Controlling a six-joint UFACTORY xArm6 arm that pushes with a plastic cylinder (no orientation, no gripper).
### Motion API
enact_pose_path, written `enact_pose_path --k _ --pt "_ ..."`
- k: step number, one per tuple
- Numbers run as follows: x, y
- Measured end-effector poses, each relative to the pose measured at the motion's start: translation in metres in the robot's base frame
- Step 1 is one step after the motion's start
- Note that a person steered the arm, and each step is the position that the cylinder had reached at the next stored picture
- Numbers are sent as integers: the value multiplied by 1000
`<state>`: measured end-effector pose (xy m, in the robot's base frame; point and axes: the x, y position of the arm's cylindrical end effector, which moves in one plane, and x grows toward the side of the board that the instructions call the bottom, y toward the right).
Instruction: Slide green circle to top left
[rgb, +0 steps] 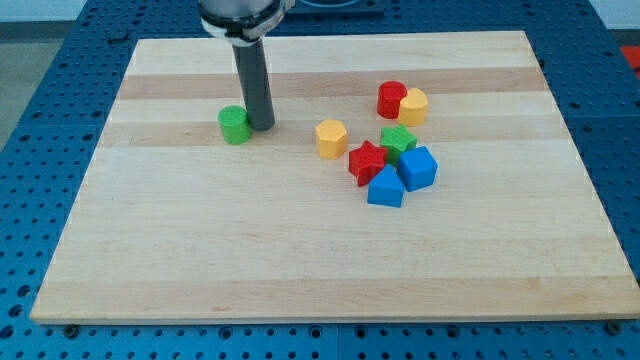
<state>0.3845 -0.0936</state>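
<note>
The green circle (235, 124) sits on the wooden board (300, 260), left of the middle and in the upper half. My tip (262, 127) stands right beside it on its right, touching or nearly touching it. The dark rod rises from there to the view's top.
A yellow hexagon (331, 138) lies right of my tip. Further right is a cluster: red star (366, 161), green star (398, 141), blue cube (418, 168), blue triangle-like block (386, 188). A red circle (391, 99) and a yellow block (413, 106) lie above them.
</note>
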Motion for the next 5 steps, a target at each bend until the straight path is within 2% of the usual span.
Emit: enact_pose_path --k 1,2,4,5 --pt "27 -1" --pt "28 -25" --pt "0 -79" --pt "4 -82"
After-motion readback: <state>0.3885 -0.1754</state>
